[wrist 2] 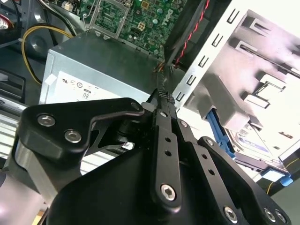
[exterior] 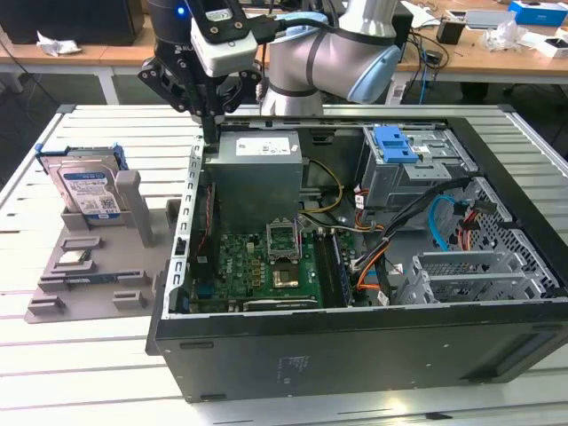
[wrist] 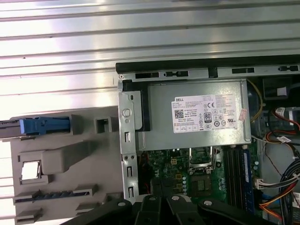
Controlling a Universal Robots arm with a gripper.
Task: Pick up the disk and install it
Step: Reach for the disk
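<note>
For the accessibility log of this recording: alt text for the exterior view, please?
The arm's gripper, empty and shut, hangs over the edge of the open computer case, beside the grey power supply. The disk stands on edge in a grey holder on the exterior view's left, apart from the gripper.

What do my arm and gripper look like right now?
The arm is silver-grey with a pale-blue joint cap and a white wrist block, cables running along it. The gripper is black: bolted linkage bars, slim fingers.
</note>
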